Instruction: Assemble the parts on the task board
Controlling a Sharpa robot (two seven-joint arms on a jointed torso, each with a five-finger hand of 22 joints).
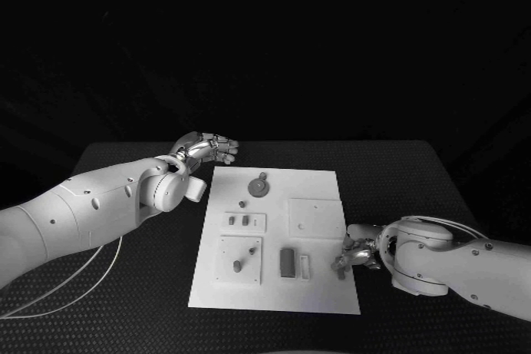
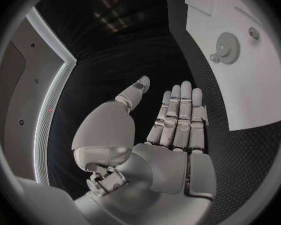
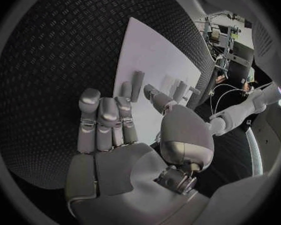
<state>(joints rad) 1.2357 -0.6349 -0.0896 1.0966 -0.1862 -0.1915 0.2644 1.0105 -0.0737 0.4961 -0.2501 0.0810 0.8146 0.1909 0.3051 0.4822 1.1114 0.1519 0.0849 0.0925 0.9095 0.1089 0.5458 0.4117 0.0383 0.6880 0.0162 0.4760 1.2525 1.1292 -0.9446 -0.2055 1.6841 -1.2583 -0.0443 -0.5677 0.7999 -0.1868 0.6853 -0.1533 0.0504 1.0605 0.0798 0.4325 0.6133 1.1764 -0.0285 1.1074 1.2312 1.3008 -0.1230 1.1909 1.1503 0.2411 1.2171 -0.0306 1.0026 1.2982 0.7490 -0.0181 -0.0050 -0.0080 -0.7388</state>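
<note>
On the black table (image 1: pixel 133 308) the white board (image 1: pixel 315 185) lay in the middle, with small grey pieces (image 1: pixel 258 186) on it. We saw our right hand (image 1: pixel 356 254) at the board's right edge, fingers and thumb holding a long bar (image 3: pixel 137 85) pointing away from us. Our left hand (image 1: pixel 208 148) hovered flat and empty off the far left corner, so we judged the right hand nearer.

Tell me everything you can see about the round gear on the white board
The gear is a small grey disc with a toothed rim and a hub at its centre, plastic by the look of it. It lies flat on the far part of the task board, with a smaller round piece right beside it. Neither hand touches it; the left hand hovers off the board's far left corner.
</note>
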